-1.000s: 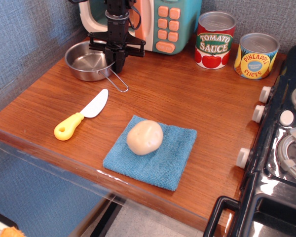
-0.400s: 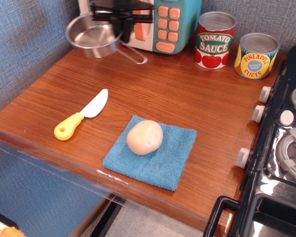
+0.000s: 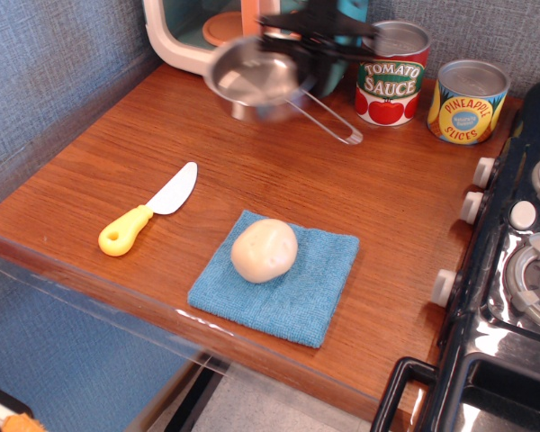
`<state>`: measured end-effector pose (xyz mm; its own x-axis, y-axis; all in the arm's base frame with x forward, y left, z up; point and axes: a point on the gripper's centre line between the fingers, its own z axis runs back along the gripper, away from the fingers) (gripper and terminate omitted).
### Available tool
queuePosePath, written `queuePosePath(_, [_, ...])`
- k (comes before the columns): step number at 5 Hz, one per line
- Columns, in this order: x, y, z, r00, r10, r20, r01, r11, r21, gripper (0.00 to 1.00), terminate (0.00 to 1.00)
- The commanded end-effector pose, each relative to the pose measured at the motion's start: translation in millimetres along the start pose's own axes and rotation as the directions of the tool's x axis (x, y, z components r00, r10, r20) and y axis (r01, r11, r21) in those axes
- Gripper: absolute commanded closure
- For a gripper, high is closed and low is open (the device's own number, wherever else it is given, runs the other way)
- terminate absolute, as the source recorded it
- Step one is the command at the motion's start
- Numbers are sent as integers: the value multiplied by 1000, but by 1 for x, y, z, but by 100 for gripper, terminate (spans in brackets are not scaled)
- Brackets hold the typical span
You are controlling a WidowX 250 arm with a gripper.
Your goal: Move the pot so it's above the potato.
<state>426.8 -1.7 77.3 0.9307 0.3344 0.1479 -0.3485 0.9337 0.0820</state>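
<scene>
The pot [image 3: 252, 76] is a small shiny steel pan, held in the air at the back middle of the table, tilted, with its wire loop handle [image 3: 328, 121] pointing right and down. My gripper [image 3: 308, 47] is black and blurred, shut on the pot's right rim where the handle joins. The potato [image 3: 264, 250] is a pale beige oval lying on a blue cloth [image 3: 315, 279] near the front of the table, well in front of the pot.
A yellow-handled knife [image 3: 148, 219] lies at the left. A tomato sauce can [image 3: 392, 74] and a pineapple slices can [image 3: 468, 102] stand at the back right. A toy microwave [image 3: 198, 31] is at the back. A black stove [image 3: 513, 270] borders the right.
My gripper lifted the pot off the table at the back left and carried it to the right, in front of the microwave toward the tomato sauce can.
</scene>
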Motion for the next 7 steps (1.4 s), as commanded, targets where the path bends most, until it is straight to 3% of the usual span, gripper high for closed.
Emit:
queuePosePath(1, [-30, -49, -7, 993, 117, -4, -117, 992, -37, 100, 0])
queuePosePath(3, [-37, -41, -50, 980, 186, -64, -188, 982, -32, 100, 0])
queuePosePath(4, [-36, -39, -49, 982, 176, -63, -180, 982, -51, 0, 0])
queuePosePath(7, [-33, -38, 33, 999, 28, 35, -21, 982, -186, 0, 0])
